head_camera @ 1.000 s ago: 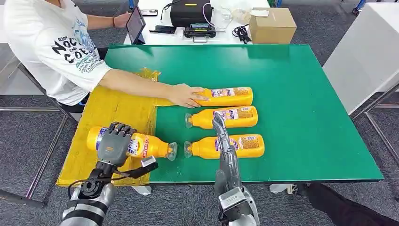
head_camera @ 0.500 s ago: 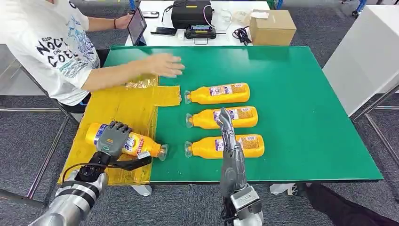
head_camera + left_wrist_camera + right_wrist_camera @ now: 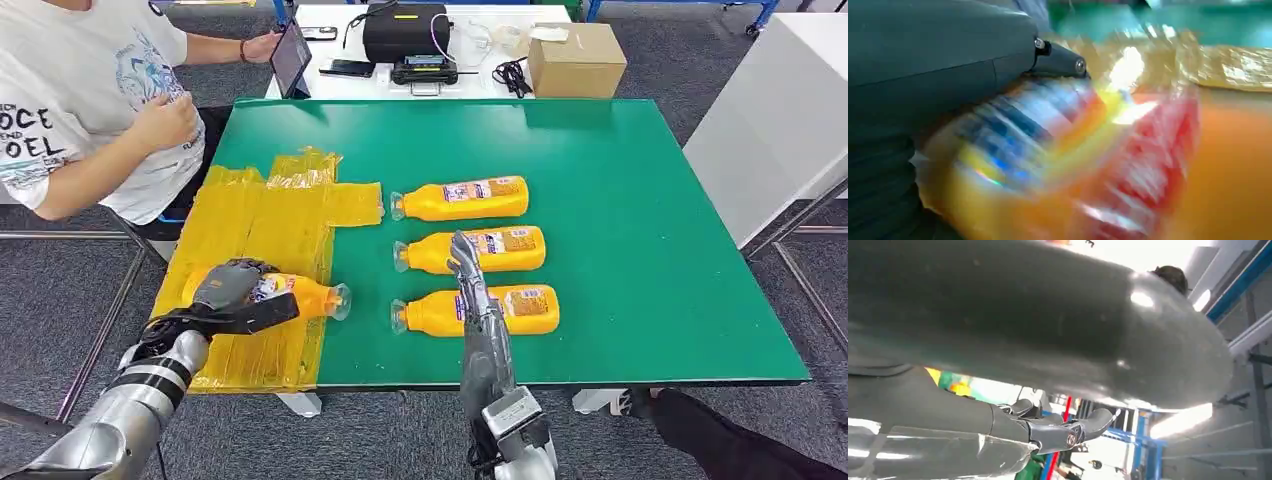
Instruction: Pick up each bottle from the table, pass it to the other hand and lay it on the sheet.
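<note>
One orange plastic bottle (image 3: 290, 293) lies in the left hand (image 3: 226, 288), which grasps it over the crinkled yellow sheet (image 3: 262, 225), long axis pointing cap-first toward the green table (image 3: 620, 200). Just beside that sheet's edge, three more orange bottles (image 3: 468, 253) lie crosswise; the right hand (image 3: 466, 268) hovers over them, fingers straight and empty.

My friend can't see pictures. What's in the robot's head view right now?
The robot's left hand holds an orange bottle lying on a yellow sheet at the left of a green table. Three more orange bottles lie in a row on the table, the open right hand above them. A person sits at the far left.
</note>
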`<act>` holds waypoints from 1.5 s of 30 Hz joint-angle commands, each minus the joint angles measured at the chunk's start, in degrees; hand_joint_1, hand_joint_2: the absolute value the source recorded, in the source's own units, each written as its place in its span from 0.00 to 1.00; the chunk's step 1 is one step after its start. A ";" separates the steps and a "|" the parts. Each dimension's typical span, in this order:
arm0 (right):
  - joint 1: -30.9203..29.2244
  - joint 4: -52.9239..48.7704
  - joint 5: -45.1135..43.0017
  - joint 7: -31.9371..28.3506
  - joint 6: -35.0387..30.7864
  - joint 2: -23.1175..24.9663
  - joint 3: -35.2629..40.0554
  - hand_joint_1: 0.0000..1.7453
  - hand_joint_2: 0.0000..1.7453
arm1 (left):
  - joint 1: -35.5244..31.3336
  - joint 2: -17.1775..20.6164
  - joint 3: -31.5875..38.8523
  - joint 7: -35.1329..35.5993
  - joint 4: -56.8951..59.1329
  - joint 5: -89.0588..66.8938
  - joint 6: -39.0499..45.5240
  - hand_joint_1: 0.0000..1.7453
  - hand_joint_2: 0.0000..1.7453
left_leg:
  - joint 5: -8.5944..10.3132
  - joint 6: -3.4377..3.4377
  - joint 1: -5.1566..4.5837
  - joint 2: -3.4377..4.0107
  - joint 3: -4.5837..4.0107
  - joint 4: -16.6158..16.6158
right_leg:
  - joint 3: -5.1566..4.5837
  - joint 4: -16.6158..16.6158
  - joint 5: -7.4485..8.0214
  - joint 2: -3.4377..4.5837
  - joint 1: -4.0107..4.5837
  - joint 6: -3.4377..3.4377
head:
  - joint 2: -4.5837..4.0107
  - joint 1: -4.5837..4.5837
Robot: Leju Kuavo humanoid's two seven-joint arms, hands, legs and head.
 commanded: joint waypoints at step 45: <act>-5.81 16.53 25.29 13.83 -14.35 -5.41 1.14 0.00 1.00 | 14.04 -12.31 13.81 -21.14 -31.32 55.97 13.11 0.00 1.00 | -0.22 -0.08 0.19 0.01 -0.18 0.13 | -0.12 -0.04 -0.24 -0.06 0.22 -0.02 | 0.00 0.04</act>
